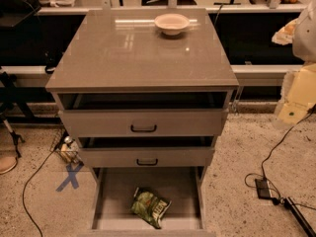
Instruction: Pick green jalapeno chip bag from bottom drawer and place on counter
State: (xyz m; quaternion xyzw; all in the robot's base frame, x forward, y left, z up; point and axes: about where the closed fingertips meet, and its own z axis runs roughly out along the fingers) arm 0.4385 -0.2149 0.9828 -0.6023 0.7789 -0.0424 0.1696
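1. Far left, floor: a blue tape cross (pixel 69 177) is stuck to the speckled floor near the cabinet's lower left corner.
2. The counter (pixel 123 58) is glossy grey-brown. A pale bowl (pixel 172 23) stands at its rear edge.
3. The two upper drawers (pixel 98 122), with black handles, are each slightly pulled out.
4. The bottom drawer (pixel 111 201) is pulled well out. The green jalapeno chip bag (pixel 150 207) lies tilted on the drawer floor, near the front. It carries white and dark print, but no wording is legible.
5. Right, floor: a black power adapter (pixel 262 187) with its cable.
6. The gripper (pixel 296 100) is at the right frame edge, level with the counter and well apart from the bag. Whether it is spread or closed cannot be told.
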